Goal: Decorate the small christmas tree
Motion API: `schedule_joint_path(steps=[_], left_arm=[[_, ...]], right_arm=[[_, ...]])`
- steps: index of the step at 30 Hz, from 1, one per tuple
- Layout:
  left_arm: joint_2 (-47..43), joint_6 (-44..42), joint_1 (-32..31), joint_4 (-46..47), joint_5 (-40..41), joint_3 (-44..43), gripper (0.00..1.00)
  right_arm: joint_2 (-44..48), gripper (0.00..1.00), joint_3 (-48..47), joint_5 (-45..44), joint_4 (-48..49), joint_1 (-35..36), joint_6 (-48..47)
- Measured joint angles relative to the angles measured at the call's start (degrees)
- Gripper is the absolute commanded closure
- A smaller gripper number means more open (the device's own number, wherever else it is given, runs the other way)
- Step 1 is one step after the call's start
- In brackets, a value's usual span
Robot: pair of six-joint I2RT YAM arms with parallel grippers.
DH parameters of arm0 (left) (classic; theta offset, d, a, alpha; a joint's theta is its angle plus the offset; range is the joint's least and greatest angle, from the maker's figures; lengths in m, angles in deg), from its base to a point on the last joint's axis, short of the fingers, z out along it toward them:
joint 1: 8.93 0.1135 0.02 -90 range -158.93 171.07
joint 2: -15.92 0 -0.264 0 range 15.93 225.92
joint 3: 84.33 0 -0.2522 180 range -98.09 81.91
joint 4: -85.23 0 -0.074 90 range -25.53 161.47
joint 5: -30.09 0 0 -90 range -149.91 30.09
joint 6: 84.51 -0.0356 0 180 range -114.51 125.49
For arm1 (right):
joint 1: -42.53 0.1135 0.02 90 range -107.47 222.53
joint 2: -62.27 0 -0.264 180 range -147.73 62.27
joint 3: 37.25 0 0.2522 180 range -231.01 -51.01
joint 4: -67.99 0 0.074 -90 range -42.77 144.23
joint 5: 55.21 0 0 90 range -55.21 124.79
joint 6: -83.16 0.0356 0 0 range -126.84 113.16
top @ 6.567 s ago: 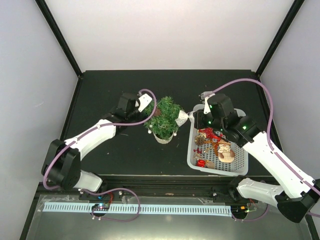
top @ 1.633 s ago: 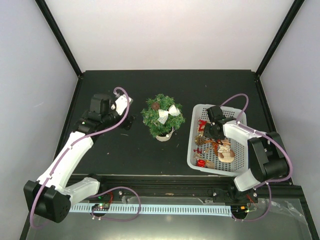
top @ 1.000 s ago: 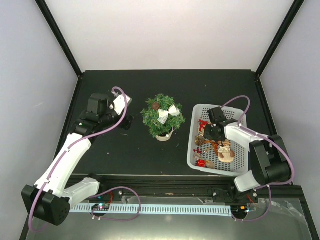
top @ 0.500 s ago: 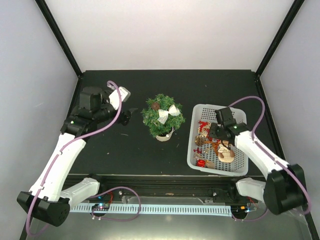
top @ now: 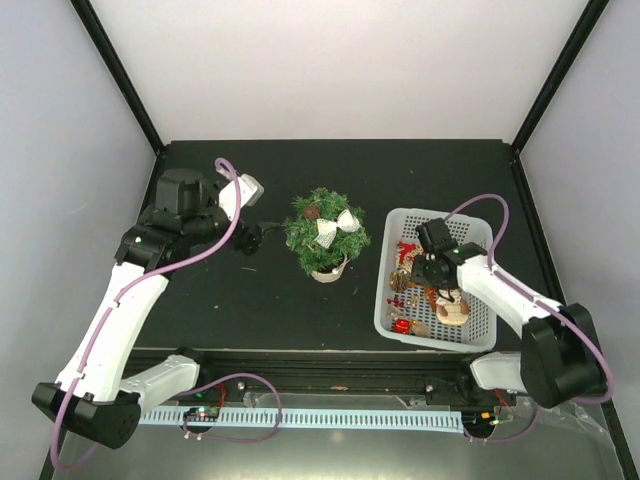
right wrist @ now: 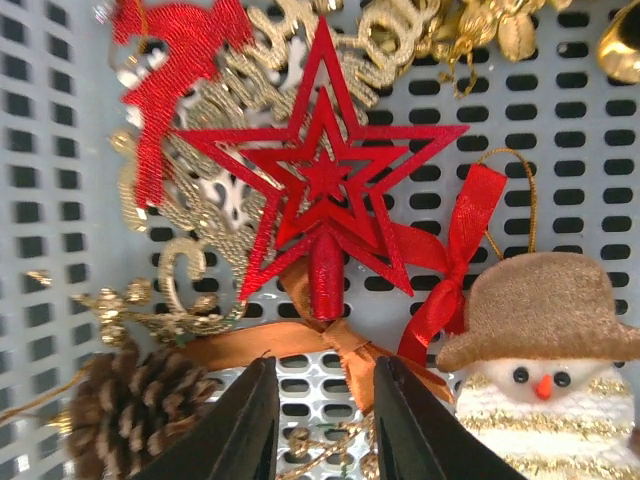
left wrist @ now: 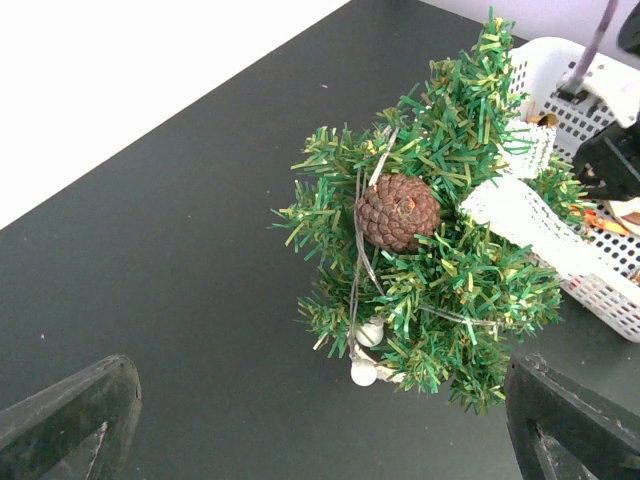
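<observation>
The small christmas tree (top: 322,240) stands mid-table in its cream pot (top: 328,272). It carries a brown pine cone (left wrist: 397,211), a white lace bow (left wrist: 520,215) and white beads (left wrist: 363,372). My left gripper (top: 255,238) hovers just left of the tree, open wide and empty; in the left wrist view its fingers (left wrist: 70,420) frame the tree (left wrist: 440,260). My right gripper (top: 420,272) is low inside the white basket (top: 381,310), open, with a red star (right wrist: 325,190) just ahead and an orange-brown ribbon (right wrist: 340,340) between its fingertips (right wrist: 245,425).
The basket (right wrist: 600,180) also holds a snowman with a tan hat (right wrist: 545,350), a pine cone (right wrist: 130,405), a red ribbon (right wrist: 455,250) and gold ornaments (right wrist: 240,230). The basket lies just right of the tree. Black frame posts stand at the table's back corners.
The white bow, held at the tree by my right gripper earlier, now sits on the tree. My left arm drew back left and rose. My right gripper went down into the basket.
</observation>
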Motion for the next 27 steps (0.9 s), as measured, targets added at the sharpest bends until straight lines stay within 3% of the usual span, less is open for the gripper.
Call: schedule_joint_path(steps=[9,27], left_arm=[[-1.7,0.3,0.0,-0.3,-0.3,0.0,0.01],[-2.1,1.1,-0.1,-0.3,-0.3,0.2,0.01]], right_arm=[[-7.9,0.72,-0.4,0.9,3.5,-2.0,0.2],[-13.4,0.77,-0.2,3.7,8.9,-3.0,0.1]])
